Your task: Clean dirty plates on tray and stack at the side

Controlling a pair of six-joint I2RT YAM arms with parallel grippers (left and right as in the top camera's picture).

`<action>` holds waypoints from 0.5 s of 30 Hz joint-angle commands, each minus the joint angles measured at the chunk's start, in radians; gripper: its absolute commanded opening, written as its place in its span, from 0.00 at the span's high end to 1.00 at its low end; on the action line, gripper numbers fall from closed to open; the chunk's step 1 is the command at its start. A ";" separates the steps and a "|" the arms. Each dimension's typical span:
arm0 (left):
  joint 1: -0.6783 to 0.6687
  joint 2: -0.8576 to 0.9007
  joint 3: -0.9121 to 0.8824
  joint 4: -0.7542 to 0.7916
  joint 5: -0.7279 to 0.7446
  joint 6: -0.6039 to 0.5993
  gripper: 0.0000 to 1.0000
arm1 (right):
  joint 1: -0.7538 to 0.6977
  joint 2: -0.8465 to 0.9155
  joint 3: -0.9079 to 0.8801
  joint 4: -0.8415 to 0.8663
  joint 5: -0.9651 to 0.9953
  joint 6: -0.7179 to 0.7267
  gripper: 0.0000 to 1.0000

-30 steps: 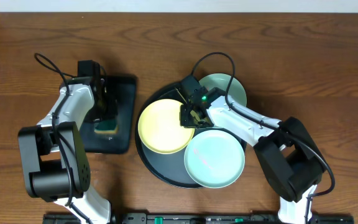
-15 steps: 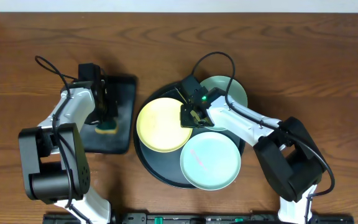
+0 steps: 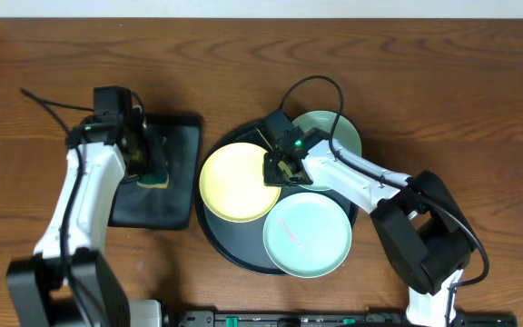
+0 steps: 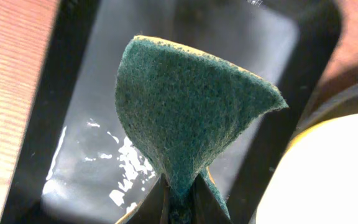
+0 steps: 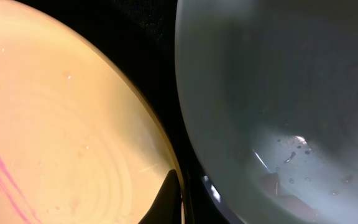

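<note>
At frame left, the left gripper [image 4: 182, 202] clamps a green sponge [image 4: 185, 112]. The yellow plate [image 3: 234, 182] lies to its right on the round tray [image 3: 230, 250]. The right gripper [image 3: 284, 170] seems pinched on that plate's right rim.

The left hand [image 4: 180, 200] has lifted the sponge [image 4: 185, 118] off the rectangular tray [image 4: 89, 93].

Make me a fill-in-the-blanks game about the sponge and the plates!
The left gripper pinches a sponge whose fuzzy face is ____.
Counting one yellow plate and two mint plates, the round black tray holds ____ plates.
The sponge hangs over a smaller black tray shaped like a ____.
Missing words: green; three; rectangle.
</note>
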State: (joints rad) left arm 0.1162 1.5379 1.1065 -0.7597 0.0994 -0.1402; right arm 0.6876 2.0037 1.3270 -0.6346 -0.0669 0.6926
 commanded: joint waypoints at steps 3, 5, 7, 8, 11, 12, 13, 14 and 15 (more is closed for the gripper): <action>0.000 -0.036 0.025 -0.018 0.005 -0.114 0.93 | 0.010 0.013 0.019 0.014 -0.013 0.005 0.99; 0.000 -0.035 0.019 -0.018 0.005 -0.128 0.93 | 0.010 0.013 0.019 0.014 -0.013 0.006 0.99; -0.002 -0.035 0.017 -0.018 0.006 -0.128 0.93 | 0.010 0.013 0.019 0.014 -0.014 0.006 0.99; -0.005 -0.035 0.017 -0.018 0.006 -0.128 0.93 | 0.010 0.013 0.019 0.014 -0.014 0.006 0.99; -0.025 -0.035 0.017 -0.018 0.006 -0.128 0.93 | 0.010 0.013 0.019 0.014 -0.017 0.006 0.99; -0.033 -0.035 0.017 -0.020 0.008 -0.128 0.93 | 0.010 0.013 0.019 0.014 -0.016 0.006 0.99; -0.045 -0.035 0.017 -0.023 0.020 -0.128 0.93 | 0.010 0.013 0.019 0.014 -0.017 0.006 0.99; -0.063 -0.035 0.016 -0.025 0.046 -0.128 0.93 | 0.010 0.013 0.019 0.014 -0.018 0.006 0.99; -0.073 -0.035 0.013 -0.024 0.061 -0.129 0.93 | 0.010 0.013 0.019 0.014 -0.020 0.006 0.99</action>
State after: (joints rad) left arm 0.0795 1.5055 1.1080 -0.7811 0.1070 -0.2554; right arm 0.6876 2.0037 1.3270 -0.6331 -0.0673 0.6926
